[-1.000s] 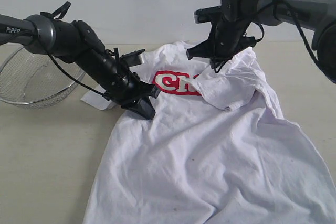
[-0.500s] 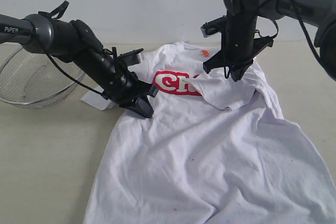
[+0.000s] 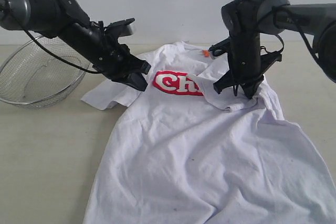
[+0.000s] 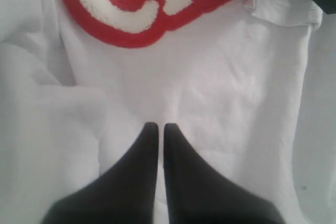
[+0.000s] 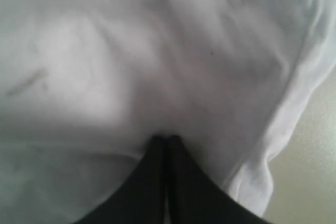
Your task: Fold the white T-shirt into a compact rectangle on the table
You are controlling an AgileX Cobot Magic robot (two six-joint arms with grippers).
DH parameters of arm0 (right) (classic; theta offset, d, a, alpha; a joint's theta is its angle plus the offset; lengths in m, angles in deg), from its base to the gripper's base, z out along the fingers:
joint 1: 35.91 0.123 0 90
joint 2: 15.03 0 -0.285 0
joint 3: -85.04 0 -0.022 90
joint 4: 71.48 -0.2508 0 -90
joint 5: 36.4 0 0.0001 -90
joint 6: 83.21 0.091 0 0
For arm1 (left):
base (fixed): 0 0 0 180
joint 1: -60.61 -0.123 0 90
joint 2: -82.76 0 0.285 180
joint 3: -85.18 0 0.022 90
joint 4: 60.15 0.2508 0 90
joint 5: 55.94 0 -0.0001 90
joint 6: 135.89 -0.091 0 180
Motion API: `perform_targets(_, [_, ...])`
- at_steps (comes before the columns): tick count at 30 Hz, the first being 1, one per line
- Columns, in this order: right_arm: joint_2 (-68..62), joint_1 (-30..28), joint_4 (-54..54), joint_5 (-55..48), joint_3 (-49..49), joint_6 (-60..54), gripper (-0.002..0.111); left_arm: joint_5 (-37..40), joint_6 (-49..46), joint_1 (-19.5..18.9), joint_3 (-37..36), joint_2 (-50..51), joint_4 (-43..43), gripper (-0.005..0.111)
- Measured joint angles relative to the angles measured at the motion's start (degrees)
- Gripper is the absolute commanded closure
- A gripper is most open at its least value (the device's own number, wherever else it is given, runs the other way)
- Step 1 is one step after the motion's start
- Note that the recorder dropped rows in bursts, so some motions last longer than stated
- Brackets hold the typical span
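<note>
white t-shirt point(image 3: 210, 156): face-up on table point(image 3: 42, 156), hem nearest, spread below both tools. right gripper point(image 3: 244, 92): jaws pressed together, tips on infolded sleeve point(image 3: 223, 98). left gripper point(image 3: 137, 81): jaws together, empty, flat sleeve point(image 3: 105, 98) just beside; should open, pinch its edge, then fold inward squarely.

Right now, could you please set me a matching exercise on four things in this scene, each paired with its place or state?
Things:
1. round wire-mesh metal basket
2. small orange neck tag
3. white, red-outlined chest lettering
4. right pincer

Places or states:
A. partly covered by a folded-over part of the wrinkly white cotton T-shirt
B. shut, over white fabric
C. on the pale beige flat table, left of the shirt in the exterior view
D. at the shirt's collar

Pairs: 1-C, 2-D, 3-A, 4-B.
</note>
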Motion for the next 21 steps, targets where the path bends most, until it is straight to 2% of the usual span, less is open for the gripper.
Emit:
perform_targets(6, [0.88,-0.36,0.53,1.28,-2.25,0.78,0.109,0.0,0.0,0.0,0.0,1.61,0.13,0.102])
perform_targets(12, [2.05,-3.3,-0.43,1.94,-5.34,2.0,0.109,-0.01,0.0,0.0,0.0,4.17,0.2,0.102])
perform_targets(21, [4.26,-4.79,-3.5,1.33,-6.93,-1.8,0.109,-5.02,-1.31,0.0,0.0,4.17,-0.46,0.102])
